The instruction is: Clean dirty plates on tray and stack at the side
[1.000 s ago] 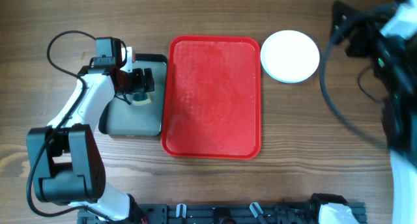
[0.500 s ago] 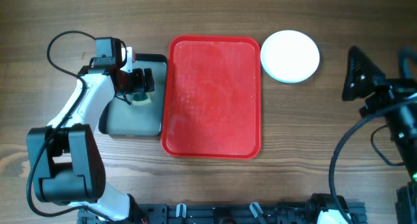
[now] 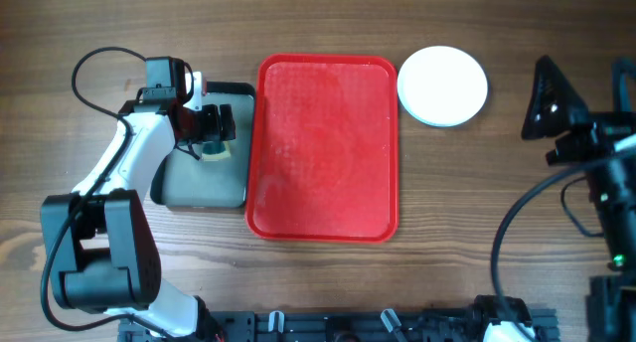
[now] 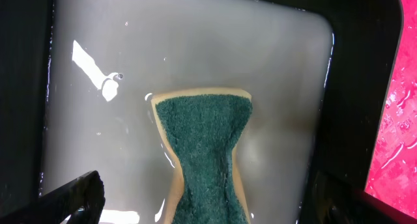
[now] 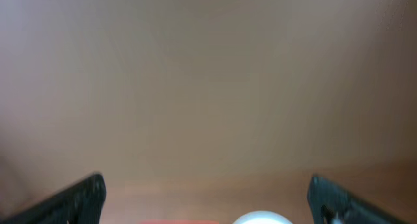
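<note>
The red tray (image 3: 323, 148) lies in the middle of the table with nothing on it. A white plate (image 3: 442, 85) sits on the wood just right of the tray's far corner; its top edge (image 5: 260, 219) shows blurred in the right wrist view. My right gripper (image 3: 545, 101) hangs high at the right edge, open and holding nothing (image 5: 208, 201). My left gripper (image 3: 217, 131) is open over the dark grey tray (image 3: 189, 183). Below its spread fingers (image 4: 208, 204) a green-topped sponge (image 4: 205, 152) lies in shallow water.
The grey tray (image 4: 355, 87) touches the red tray's left side. The right arm's cables (image 3: 517, 233) loop along the right edge. A black rail (image 3: 348, 327) runs along the front edge.
The right arm has swung from the far right corner forward along the right edge and is still moving now. The left arm and the sponge have not moved.
</note>
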